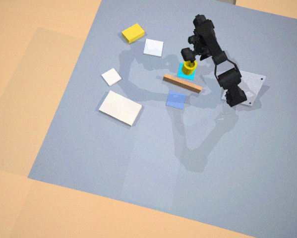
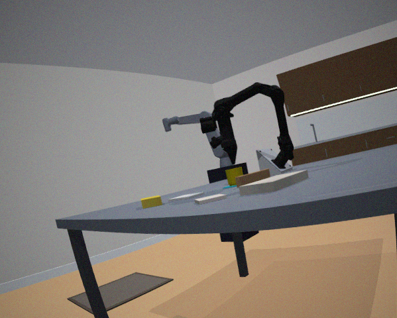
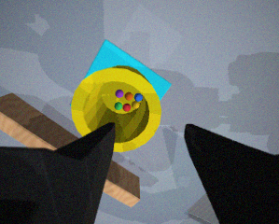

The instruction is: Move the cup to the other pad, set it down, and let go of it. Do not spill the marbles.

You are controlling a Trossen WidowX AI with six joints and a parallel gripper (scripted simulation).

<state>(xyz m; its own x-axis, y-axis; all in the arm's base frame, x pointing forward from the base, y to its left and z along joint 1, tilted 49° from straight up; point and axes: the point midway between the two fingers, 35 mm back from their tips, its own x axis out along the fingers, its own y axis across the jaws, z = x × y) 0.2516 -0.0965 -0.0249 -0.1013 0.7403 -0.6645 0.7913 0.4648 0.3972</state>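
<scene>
in the wrist view the two dark fingers fill the bottom of the frame, spread roughly halfway with open worktop showing between them. the end effector [image 3: 148, 133] grips nothing. just past the fingertips stands the yellow cup [image 3: 116, 110], upright on the cyan pad [image 3: 154, 80], with the marbles [image 3: 128, 101] bunched at its bottom. one fingertip overlaps the cup's near rim in this view, though whether it touches cannot be told.

the risk, as i judge it, is in the retreat. if the end effector pulls away sideways or low, that near finger could clip the rim and tip the cup, and the marbles would roll out. a straight lift looks safest.

on the near side of the cup lies the wooden bar [image 1: 182, 83], and past it, out of this view, the blue pad [image 1: 175, 99]. the cup sits on the cyan side of the bar.

the top view gives the layout the wrist camera cannot: both pads, the bar between them, and the yellow block [image 1: 133, 32] and white slabs [image 1: 120, 107] well apart. it does not show the marbles. the exterior view alone shows the end effector's height, hanging just above the cup [image 2: 233, 175], but hides the pads almost wholly.
</scene>
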